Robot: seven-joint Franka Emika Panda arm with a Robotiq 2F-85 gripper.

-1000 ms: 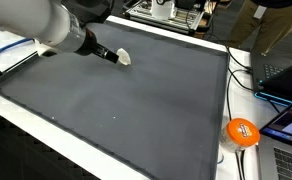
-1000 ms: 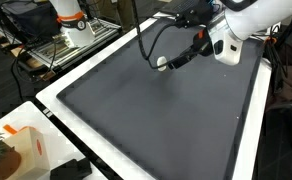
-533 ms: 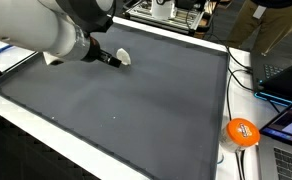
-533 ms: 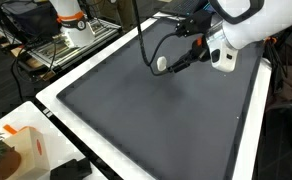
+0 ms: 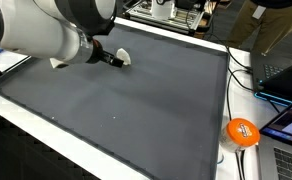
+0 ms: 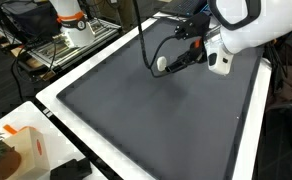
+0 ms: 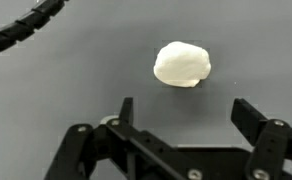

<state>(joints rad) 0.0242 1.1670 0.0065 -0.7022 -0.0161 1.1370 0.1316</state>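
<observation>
Arm has swung further in over the mat (image 5: 136, 115) since a second ago, its bulk filling more of the corner, while the gripper (image 5: 114, 59) tip barely shifts and the white lump (image 5: 124, 57) stays put. Jaws spread wide, gripping nothing. Wrist view: gripper (image 7: 184, 108) fingers stand either side, and the white lump (image 7: 182, 64) lies on the grey mat just ahead of them, centred on the gap and clear of both fingers. In an exterior view the gripper (image 6: 172, 65) sits just beside the lump (image 6: 162, 63). Black cable (image 7: 26, 35) crosses the corner of the wrist view. Orange round thing (image 5: 242, 132) sits off the mat, well apart.
</observation>
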